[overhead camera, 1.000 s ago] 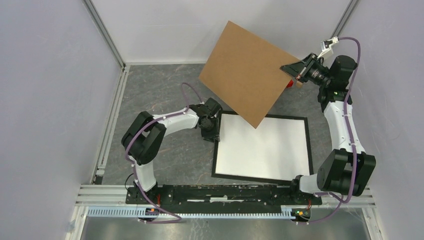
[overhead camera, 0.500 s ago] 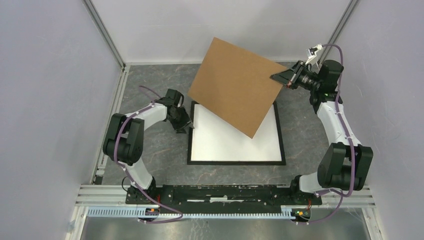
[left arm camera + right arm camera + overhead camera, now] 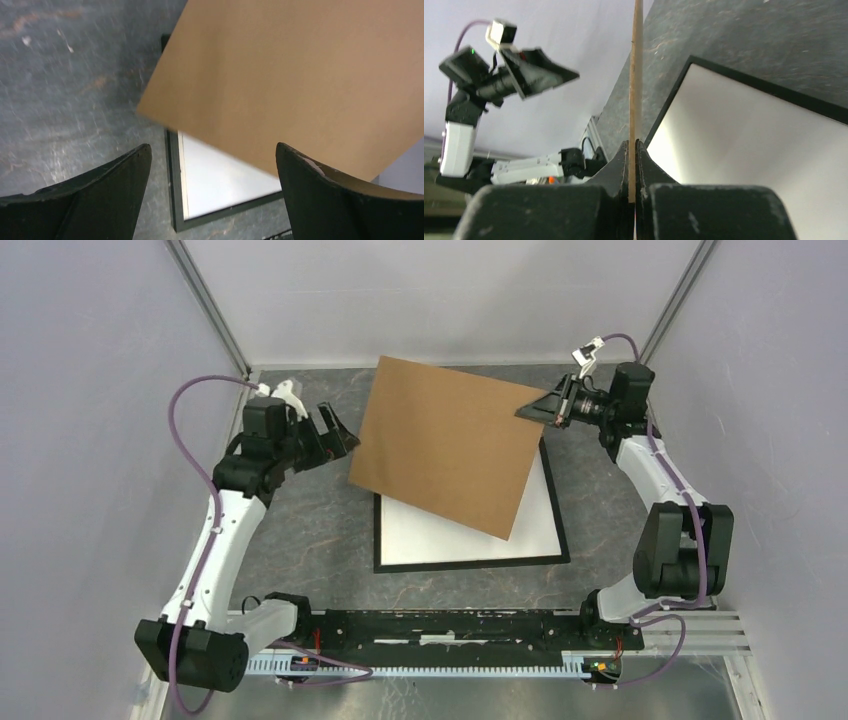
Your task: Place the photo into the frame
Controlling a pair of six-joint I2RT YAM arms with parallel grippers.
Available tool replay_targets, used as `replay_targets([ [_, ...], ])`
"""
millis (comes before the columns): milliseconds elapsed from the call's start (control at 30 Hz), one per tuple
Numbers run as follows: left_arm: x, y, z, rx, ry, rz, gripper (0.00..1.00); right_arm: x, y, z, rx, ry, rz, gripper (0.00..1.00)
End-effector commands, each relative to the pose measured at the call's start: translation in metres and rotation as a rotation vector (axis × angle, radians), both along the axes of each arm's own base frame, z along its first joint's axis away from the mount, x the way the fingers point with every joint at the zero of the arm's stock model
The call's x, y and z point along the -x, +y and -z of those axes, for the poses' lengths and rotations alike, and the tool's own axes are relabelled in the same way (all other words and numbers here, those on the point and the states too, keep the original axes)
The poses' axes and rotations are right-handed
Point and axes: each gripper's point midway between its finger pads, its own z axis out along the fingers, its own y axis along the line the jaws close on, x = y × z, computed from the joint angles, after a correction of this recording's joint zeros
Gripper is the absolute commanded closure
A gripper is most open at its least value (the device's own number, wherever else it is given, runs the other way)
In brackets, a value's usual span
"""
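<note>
Top external view: the right tool (image 3: pixel 526 412) is pressed together on the right-hand edge of the brown backing board (image 3: pixel 450 455), which hangs tilted above the frame (image 3: pixel 470 566). The frame lies flat on the tabletop (image 3: pixel 320 530) with a white sheet (image 3: pixel 440 535) filling its opening. No cat print shows in any view, and I cannot tell whether that white surface is the photo face down or only a mat.

The biggest risk is the grip itself. A wide, stiff board is pinched at 1 small spot near its edge, so it could swing about that spot or slide out of the 2 fingers. If it is lowered at this skew, its near corner may catch the black rail, push the frame aside or drag the white sheet. Closing the back before the photo is confirmed inside would also spoil the task.

The right arm reaches to the far side, forearm raised and wrist turned inward, so the board sits edge-on in the right wrist view. The left arm stretches up the left side. The left tool (image 3: pixel 330 435) is spread wide, aimed at the board's left edge and near it, holding nothing.
</note>
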Motion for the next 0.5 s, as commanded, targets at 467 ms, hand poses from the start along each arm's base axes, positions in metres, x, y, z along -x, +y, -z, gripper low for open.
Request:
replay_targets([
  [467,-0.094,0.001,-0.031,0.782,-0.122,0.205,0.00,0.076,0.046,-0.071,-0.250,-0.259,-0.349,1.00],
])
